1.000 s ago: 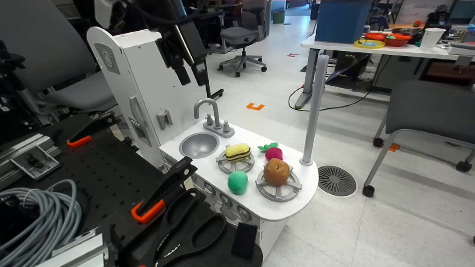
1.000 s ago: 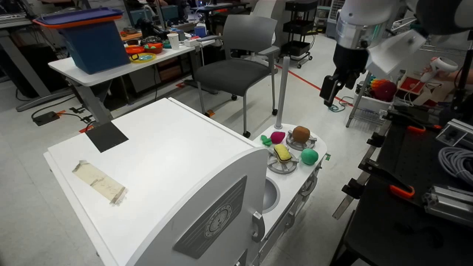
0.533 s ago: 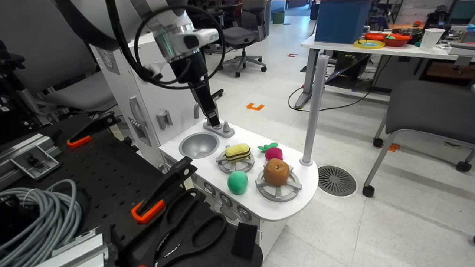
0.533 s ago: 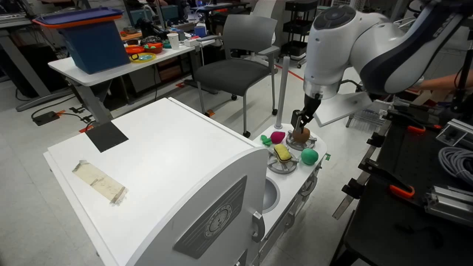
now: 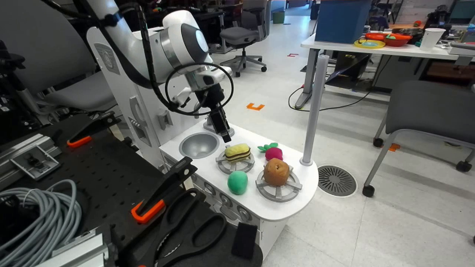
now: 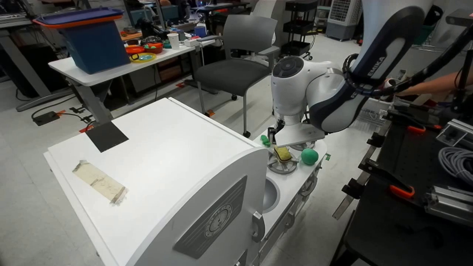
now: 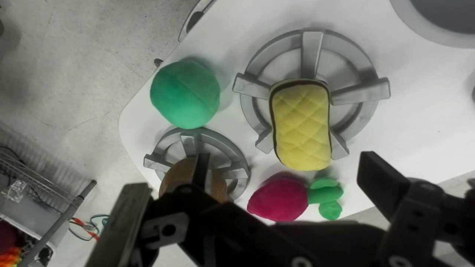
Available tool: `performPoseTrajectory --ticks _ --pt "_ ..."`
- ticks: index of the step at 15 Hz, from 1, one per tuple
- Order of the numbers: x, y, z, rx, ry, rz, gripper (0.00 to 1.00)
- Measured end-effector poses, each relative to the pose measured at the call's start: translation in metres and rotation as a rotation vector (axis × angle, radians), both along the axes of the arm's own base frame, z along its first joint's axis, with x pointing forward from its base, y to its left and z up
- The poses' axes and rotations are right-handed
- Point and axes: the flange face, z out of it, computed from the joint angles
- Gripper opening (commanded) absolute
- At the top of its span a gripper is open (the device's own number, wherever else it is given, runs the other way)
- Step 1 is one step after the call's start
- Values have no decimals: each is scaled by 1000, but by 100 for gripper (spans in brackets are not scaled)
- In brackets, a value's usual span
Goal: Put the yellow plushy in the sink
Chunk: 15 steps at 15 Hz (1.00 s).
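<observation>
The yellow plushy point(image 5: 237, 152) is a quilted block with dark stripes along its side. It lies on the grey burner nearer the sink, also seen in an exterior view point(image 6: 282, 154) and in the wrist view point(image 7: 302, 126). The round grey sink point(image 5: 199, 145) is empty; part of it shows in an exterior view point(image 6: 271, 195) and at the wrist view's upper right corner point(image 7: 445, 22). My gripper point(image 7: 287, 163) is open and empty, fingers wide apart. It hovers above the counter close to the yellow plushy, on its back side point(image 5: 225, 140), not touching it.
A pink radish plushy point(image 7: 278, 200) with green leaves lies just behind the yellow plushy. A green round plushy point(image 5: 237, 182) and a brown plushy point(image 5: 276, 172) on the other burner are nearby. A faucet point(image 5: 213, 111), a tall white cabinet point(image 6: 221, 207) and a grey pole point(image 5: 315, 111) stand upright around the counter.
The arm has come down from high above the counter and across it to beside the yellow plushy. It now hides the brown plushy in an exterior view. The plushies have not moved.
</observation>
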Motion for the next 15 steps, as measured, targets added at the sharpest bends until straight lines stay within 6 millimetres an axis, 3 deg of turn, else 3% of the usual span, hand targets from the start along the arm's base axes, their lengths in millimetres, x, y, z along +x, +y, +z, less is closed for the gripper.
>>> performPoseTrajectory --ticks 4,8,9,10,12,15 --pt "19 -12 -37 -40 -12 -64 100" --pt "19 -15 -78 -82 13 -85 100" --pt "18 -13 -87 -88 17 -83 75" --pt "18 -11 -95 -94 21 -78 74" --pt "19 -5 -106 -110 22 -61 58" --pt "25 5 -107 -123 9 -31 35"
